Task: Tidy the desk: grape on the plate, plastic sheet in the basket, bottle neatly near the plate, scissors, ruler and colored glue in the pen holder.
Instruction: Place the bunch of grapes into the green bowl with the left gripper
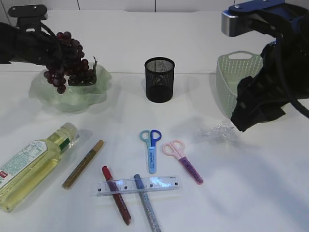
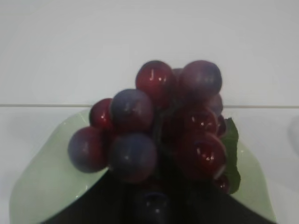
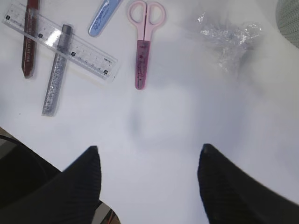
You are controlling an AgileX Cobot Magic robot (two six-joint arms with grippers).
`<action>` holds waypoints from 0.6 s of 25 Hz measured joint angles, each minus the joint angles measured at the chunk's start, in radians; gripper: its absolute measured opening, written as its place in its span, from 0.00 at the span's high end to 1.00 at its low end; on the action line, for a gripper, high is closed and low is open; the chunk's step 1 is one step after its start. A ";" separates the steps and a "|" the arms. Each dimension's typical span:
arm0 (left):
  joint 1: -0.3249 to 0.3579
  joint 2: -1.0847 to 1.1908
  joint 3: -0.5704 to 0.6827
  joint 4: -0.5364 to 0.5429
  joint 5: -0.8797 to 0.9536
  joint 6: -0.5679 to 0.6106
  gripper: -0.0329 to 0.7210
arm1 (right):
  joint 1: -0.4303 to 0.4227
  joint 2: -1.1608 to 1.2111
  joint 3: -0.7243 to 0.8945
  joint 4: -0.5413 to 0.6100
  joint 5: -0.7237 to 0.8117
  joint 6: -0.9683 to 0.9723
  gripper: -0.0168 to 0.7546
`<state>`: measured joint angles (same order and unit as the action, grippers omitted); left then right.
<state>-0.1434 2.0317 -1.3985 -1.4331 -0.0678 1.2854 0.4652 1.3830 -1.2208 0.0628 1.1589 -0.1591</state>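
- Grapes (image 2: 159, 126), nearest my left wrist camera, were clenched in my left claw (image 1: 50, 48) over the plate (image 1: 43, 94) for depositing.
- Right claw (image 3: 147, 161) hung released above the counter (image 3: 163, 121), near the plastic sheet (image 3: 231, 35).

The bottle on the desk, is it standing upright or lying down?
Lying down. The bottle rests on its side on the table, cap pointing up toward the plate.

Grape (image 2: 159, 126) glossy, smooth skins; plate (image 1: 43, 94) pale green, looks translucent, glassy. Pen holder (image 1: 159, 79) black wire mesh, matt. Basket (image 1: 231, 82) perforated plastic. Plastic sheet (image 3: 231, 35) clear, crinkled, shiny. Ruler (image 1: 140, 185) transparent plastic. Bottle (image 1: 34, 164) clear with paper-looking label. Silver glue pen (image 3: 57, 70) glittery. Table (image 1: 251, 188) smooth white, matt.
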 joint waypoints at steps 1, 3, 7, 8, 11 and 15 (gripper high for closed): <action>0.000 0.008 0.000 0.000 0.000 0.000 0.68 | 0.000 0.000 0.000 0.000 0.000 0.000 0.32; 0.000 0.015 -0.002 0.000 0.000 0.000 0.57 | 0.000 0.000 0.000 0.000 0.000 0.001 0.32; 0.000 0.015 -0.006 -0.002 0.000 0.000 0.35 | 0.000 0.000 0.000 0.002 0.000 0.002 0.32; 0.000 0.015 -0.006 -0.004 0.000 0.000 0.32 | 0.000 0.000 0.000 0.003 0.001 0.002 0.32; 0.000 0.015 -0.006 -0.010 0.022 0.000 0.29 | 0.000 0.000 0.000 0.003 0.002 0.002 0.32; 0.000 0.001 -0.006 -0.040 0.101 0.000 0.29 | 0.000 0.000 0.000 0.003 0.006 0.002 0.32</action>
<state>-0.1434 2.0331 -1.4049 -1.4731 0.0335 1.2854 0.4652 1.3830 -1.2208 0.0661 1.1649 -0.1569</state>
